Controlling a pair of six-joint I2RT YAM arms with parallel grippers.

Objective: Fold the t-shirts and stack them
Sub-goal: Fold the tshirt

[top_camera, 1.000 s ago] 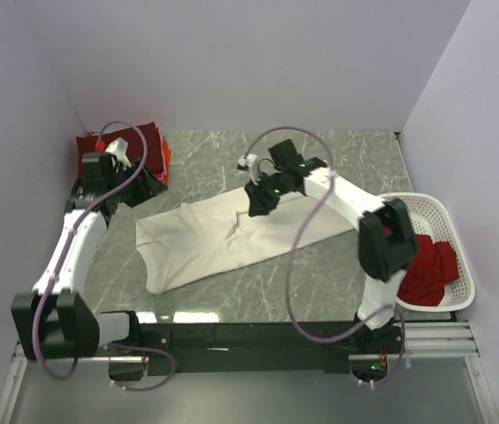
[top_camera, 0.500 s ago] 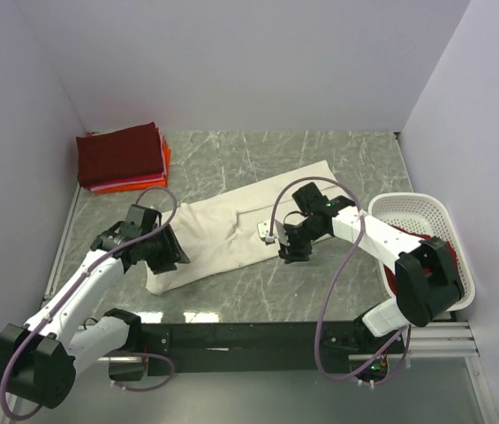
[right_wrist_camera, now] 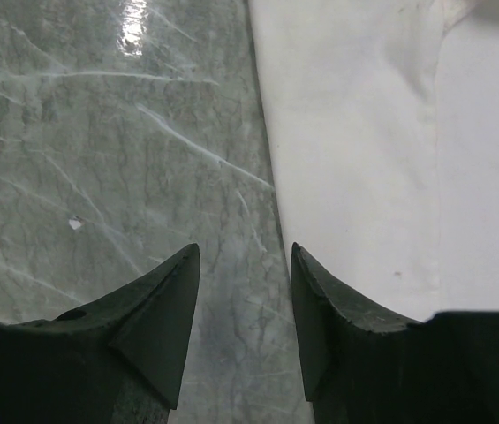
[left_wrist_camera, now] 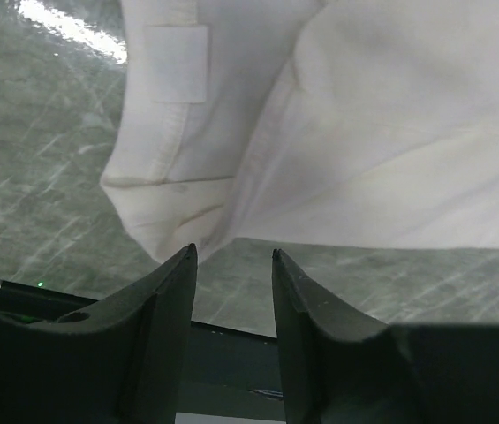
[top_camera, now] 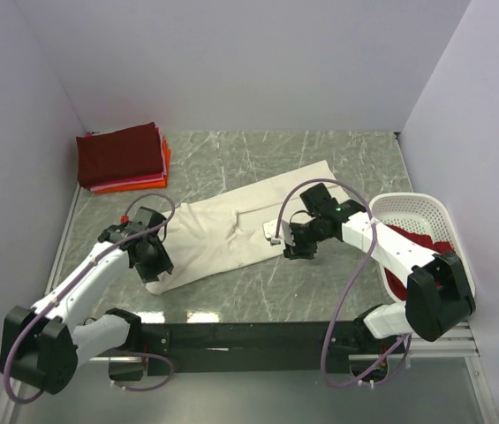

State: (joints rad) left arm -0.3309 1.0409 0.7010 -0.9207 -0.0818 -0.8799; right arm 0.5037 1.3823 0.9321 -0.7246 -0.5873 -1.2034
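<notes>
A large cream-white t-shirt [top_camera: 218,237] lies spread across the middle of the table. My left gripper [top_camera: 154,265] hangs open just off its near left corner. In the left wrist view the fingers [left_wrist_camera: 165,300] frame bare table, with the shirt's folded corner [left_wrist_camera: 170,212] right beyond the tips of the left gripper [left_wrist_camera: 231,253]. My right gripper [top_camera: 295,250] stands open at the shirt's near edge. In the right wrist view the right gripper [right_wrist_camera: 243,249] is over marble and the shirt's hem [right_wrist_camera: 373,159] runs past the right finger. Neither holds anything.
Folded t-shirts, maroon on top with red and orange-pink edges below, are stacked [top_camera: 121,156] at the far left corner. A white lattice basket [top_camera: 426,202] at the right edge holds red cloth [top_camera: 434,247]. White walls close in three sides.
The left arm swung from the folded stack down to the shirt's near left corner. The right arm came from above the shirt's middle to its near edge.
</notes>
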